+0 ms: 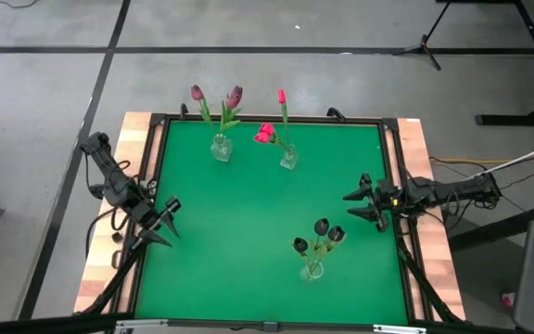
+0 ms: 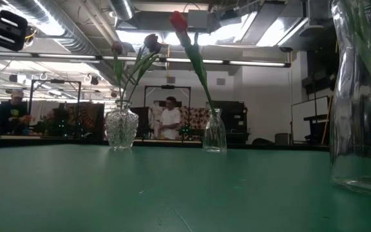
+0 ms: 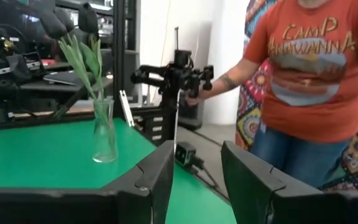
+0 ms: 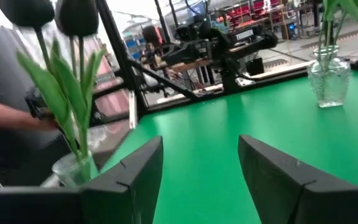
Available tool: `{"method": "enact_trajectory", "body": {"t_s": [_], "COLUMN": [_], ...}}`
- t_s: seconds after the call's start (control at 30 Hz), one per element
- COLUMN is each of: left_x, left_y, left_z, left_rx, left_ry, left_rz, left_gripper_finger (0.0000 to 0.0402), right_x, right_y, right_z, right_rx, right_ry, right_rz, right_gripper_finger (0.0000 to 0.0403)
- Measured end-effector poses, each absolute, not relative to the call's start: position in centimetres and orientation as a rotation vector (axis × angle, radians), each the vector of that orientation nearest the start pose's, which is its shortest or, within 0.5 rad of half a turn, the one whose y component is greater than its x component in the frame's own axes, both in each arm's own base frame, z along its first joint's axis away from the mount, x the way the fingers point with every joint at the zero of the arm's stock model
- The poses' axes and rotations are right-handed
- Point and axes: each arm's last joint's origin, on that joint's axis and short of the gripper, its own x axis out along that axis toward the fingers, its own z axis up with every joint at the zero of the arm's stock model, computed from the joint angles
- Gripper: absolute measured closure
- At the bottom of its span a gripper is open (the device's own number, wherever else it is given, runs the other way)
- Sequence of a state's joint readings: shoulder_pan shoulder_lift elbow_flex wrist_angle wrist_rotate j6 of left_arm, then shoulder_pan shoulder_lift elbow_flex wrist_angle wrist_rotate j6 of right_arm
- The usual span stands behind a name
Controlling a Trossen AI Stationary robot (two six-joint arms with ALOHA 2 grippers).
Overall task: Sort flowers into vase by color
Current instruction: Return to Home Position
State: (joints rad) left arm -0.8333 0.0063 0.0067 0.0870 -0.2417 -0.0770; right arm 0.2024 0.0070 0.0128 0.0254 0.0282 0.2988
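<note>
The left tool (image 1: 166,223) is hovering over the left edge of the worktop (image 1: 248,232), its fingers partly apart and gripping nothing. Well apart from it, the purple flowers (image 1: 234,96) are standing upright in the first vase (image 1: 221,148) and the pink flowers (image 1: 266,134) in the second vase (image 1: 288,160). The black flowers (image 1: 323,228) are standing upright in the third vase (image 1: 312,270), near the right tool (image 1: 349,206) and beside its line of reach; that tool is likewise partly open and empty. No stem is lying loose; the right arm, being nearer, is probably the one risking a brush.
</note>
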Motion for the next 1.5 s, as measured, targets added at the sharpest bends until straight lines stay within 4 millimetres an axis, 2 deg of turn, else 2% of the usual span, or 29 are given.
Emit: {"method": "enact_trajectory", "body": {"t_s": [0.17, 0.53, 0.67, 0.83, 1.23, 1.5], "left_x": [7.0, 6.7, 6.7, 7.3, 9.4, 9.8], "left_y": [-6.7, -7.1, -7.1, -6.4, -3.2, -2.0], "left_z": [17.0, 16.7, 16.7, 16.7, 16.5, 16.4], "left_rx": [-0.147, -0.095, -0.123, -0.065, -0.046, -0.057], "left_ry": [-0.005, 0.022, 0.037, 0.005, 0.026, 0.035], "left_rz": [-0.595, -0.79, -0.792, -0.668, -0.347, -0.231], "left_gripper_finger": [0.0273, 0.0285, 0.028, 0.0277, 0.0276, 0.0276], "right_x": [9.6, 9.7, 9.7, 9.7, 9.7, 9.8], "right_y": [1.8, 1.9, 1.9, 1.9, 1.9, 1.0], "right_z": [16.9, 16.6, 16.6, 16.6, 16.6, 16.8], "right_rx": [0.218, 0.179, 0.17, 0.174, 0.174, 0.075], "right_ry": [-0.008, 0.019, 0.019, 0.018, 0.012, -0.027], "right_rz": [0.163, 0.187, 0.187, 0.177, 0.159, -0.044], "right_gripper_finger": [0.0194, 0.0194, 0.0194, 0.0194, 0.0194, 0.0194]}}
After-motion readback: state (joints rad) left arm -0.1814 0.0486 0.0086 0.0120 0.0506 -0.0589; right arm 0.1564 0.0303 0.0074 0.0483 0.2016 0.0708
